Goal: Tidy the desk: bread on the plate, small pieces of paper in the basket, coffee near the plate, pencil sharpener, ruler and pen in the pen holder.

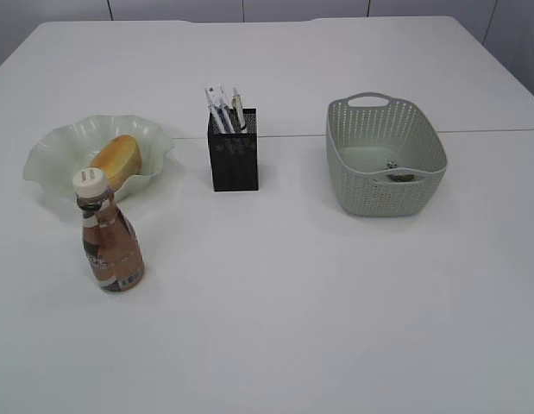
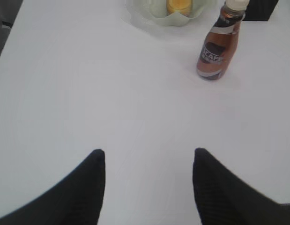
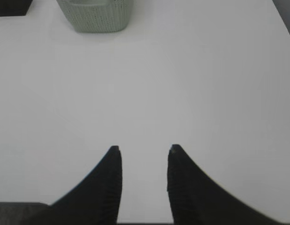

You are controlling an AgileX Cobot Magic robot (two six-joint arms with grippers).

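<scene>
The bread [image 1: 116,160] lies in the wavy pale green plate [image 1: 51,159] at the left; the bread [image 2: 178,5] and plate [image 2: 149,11] show at the top of the left wrist view. The coffee bottle [image 1: 109,233] stands upright just in front of the plate, also the coffee bottle [image 2: 219,43]. A black mesh pen holder [image 1: 234,159] holds pens [image 1: 219,108]; ruler and sharpener I cannot make out. The grey-green basket [image 1: 383,155] holds small scraps [image 1: 396,172]. My left gripper [image 2: 148,152] hangs open over bare table. My right gripper [image 3: 143,149] is open, empty, well short of the basket [image 3: 95,16].
The white table [image 1: 292,310] spreads around everything, with a seam running across behind the basket. A corner of the pen holder [image 3: 11,7] shows at the top left of the right wrist view. Neither arm appears in the exterior view.
</scene>
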